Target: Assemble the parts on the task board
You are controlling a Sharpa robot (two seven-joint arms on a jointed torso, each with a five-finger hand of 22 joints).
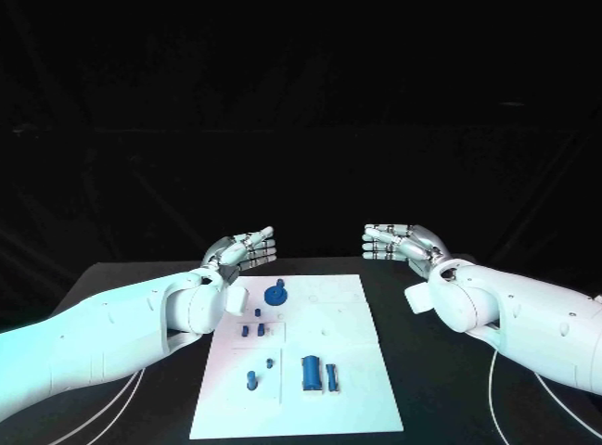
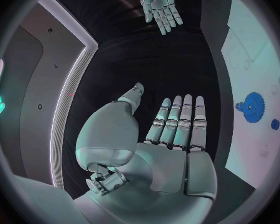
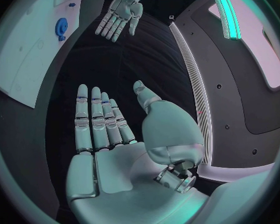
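Two robot hands hover flat and wide, holding nothing: left robot hand (image 1: 245,248) and right robot hand (image 1: 398,241) past the task board's (image 1: 348,320) far end, apart from it. On the board lie a blue gear (image 1: 276,296), small pegs (image 1: 251,330), and a blue block (image 1: 312,371) near the near edge. The scene fits either an early or a late stage. Dark surface (image 1: 127,283) flanks both sides, leaving room.

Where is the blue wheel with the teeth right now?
In the head view, the blue gear sits at the far left part of the white task board, next to the left hand, which is not touching it.
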